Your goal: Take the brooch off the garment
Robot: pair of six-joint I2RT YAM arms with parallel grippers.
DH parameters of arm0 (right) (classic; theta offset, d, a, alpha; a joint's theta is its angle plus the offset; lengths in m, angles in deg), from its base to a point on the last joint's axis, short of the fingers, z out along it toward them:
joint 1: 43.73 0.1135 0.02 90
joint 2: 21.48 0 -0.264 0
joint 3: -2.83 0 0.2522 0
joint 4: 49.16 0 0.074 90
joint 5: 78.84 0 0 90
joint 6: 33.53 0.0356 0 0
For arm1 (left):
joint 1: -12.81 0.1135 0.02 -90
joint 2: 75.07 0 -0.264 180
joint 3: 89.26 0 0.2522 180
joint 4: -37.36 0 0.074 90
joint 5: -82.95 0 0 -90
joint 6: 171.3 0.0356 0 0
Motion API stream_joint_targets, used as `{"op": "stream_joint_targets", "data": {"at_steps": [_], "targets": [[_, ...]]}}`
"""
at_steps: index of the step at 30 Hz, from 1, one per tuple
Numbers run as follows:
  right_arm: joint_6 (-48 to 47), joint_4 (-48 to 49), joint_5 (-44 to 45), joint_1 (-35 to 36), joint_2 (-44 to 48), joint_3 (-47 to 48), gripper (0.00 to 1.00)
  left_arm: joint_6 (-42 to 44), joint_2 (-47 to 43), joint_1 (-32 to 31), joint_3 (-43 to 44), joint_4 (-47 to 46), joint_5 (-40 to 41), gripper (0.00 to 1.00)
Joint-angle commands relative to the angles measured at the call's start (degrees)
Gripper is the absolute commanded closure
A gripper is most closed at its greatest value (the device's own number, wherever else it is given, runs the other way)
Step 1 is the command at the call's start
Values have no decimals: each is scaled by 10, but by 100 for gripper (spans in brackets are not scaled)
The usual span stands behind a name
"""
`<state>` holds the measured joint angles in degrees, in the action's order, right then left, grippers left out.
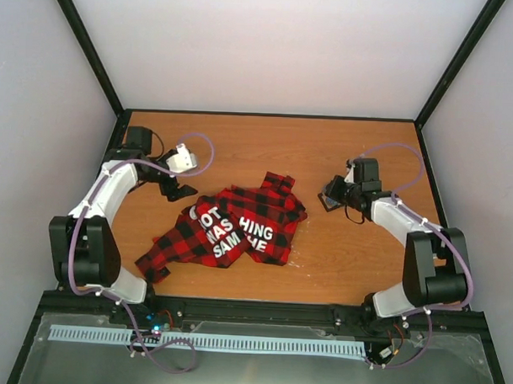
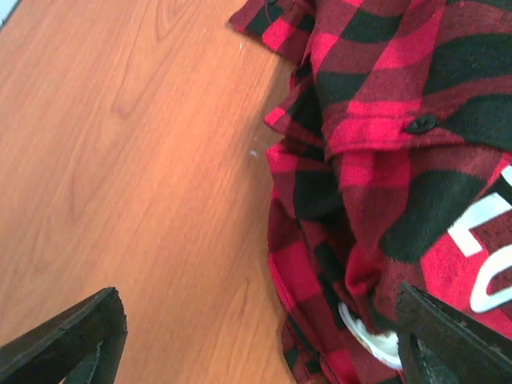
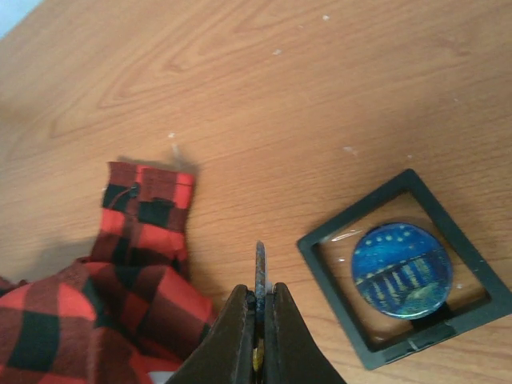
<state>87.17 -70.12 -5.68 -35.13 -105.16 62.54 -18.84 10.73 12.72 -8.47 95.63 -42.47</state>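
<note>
The garment (image 1: 238,225) is a red-and-black checked shirt with white letters, crumpled at mid-table. My right gripper (image 3: 259,300) is shut on a thin bluish disc seen edge-on, the brooch (image 3: 260,268). It holds the brooch over bare wood, clear of the shirt's cuff (image 3: 148,200) to its left. In the top view the right gripper (image 1: 334,198) is just right of the shirt. My left gripper (image 2: 260,344) is open and empty, with its fingers (image 2: 72,336) spread wide. It straddles the shirt's left edge (image 2: 384,160); in the top view it (image 1: 179,192) is at the shirt's upper left.
A black square frame (image 3: 336,256) lies on the table partly under the right gripper. It holds a round blue picture disc (image 3: 400,270). Black enclosure posts and pale walls bound the wooden table (image 1: 267,142).
</note>
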Motion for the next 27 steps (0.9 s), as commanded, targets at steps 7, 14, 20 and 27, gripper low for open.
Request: {"op": "stream_joint_targets", "data": {"at_steps": [7,14,20,27], "targets": [[-36,28,37,-21,-69,7,97,16,1,28,-54,45,-8,16],[-51,28,46,-30,-88,1,96,-4,25,28,-73,19,-32,27],[-55,19,52,-31,-87,15,70,-15,35,28,-69,14,-42,29],[-70,12,58,-30,-66,23,55,-5,37,55,-47,26,-45,23]]}}
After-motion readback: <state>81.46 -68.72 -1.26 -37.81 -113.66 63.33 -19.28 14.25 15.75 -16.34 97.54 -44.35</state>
